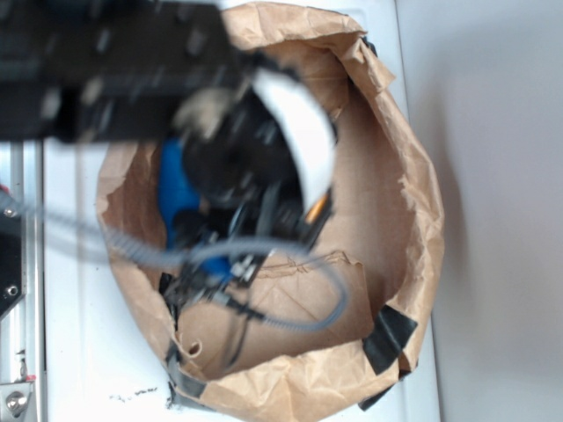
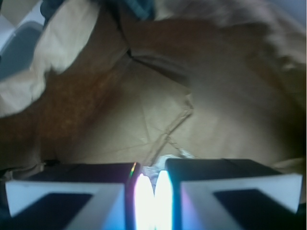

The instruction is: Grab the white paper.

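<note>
— At the far left of the exterior view, what's that grey line?

— A cable [image 1: 88, 237] running off the arm [image 1: 106, 70], which reaches in from the top left, blurred and dark. It loops slack across the mouth of the brown paper bag [image 1: 422, 220], probably so the wrist has room to go down inside.

— And the blue patch beside it?

— The blue bottle [image 1: 176, 189], inside the bag on its left side and half hidden under the arm. It's not what's wanted.

— Then where is the white paper?

— The exterior view doesn't show it plainly. There's a curved white shape [image 1: 303, 132] at the middle, but I can't tell whether that's paper or part of the arm. The wrist view helps more: the gripper [image 2: 154, 167] has its two pads drawn almost together, and a pale, wrinkled scrap, the white paper [image 2: 170, 159], pokes up right at the narrow gap. My reading is that the pads are pinched on an edge of the wad.

— Certain?

— No. Glare fills the gap and only a sliver shows, so the hold may be thin.

— What lies beyond the pads?

— Bare creased bag floor, with the brown wall rising to the right.

— And at the right of the exterior view?

— The bag's torn rim, folded outward, with a strip of black tape [image 1: 389, 338] at the lower right, seemingly there to keep the mouth open for the arm.
</note>
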Controlling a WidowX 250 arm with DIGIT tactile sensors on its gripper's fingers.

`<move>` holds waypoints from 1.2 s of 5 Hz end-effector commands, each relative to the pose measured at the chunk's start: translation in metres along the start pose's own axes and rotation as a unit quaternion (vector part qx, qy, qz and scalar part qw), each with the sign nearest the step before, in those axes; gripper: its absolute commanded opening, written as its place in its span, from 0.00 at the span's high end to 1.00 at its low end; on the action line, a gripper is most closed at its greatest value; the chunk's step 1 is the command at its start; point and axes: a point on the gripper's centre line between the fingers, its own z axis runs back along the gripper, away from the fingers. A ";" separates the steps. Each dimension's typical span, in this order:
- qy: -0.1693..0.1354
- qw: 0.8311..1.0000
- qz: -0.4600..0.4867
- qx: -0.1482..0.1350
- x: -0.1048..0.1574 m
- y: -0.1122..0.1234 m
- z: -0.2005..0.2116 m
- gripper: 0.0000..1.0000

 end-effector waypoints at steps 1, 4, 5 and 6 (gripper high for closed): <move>0.045 0.999 -0.014 -0.001 -0.013 0.014 -0.043 0.00; 0.071 0.996 -0.026 -0.047 0.007 -0.013 -0.103 0.00; 0.094 0.995 -0.034 -0.025 0.006 -0.011 -0.113 0.00; 0.096 0.994 -0.044 -0.014 0.005 -0.009 -0.114 1.00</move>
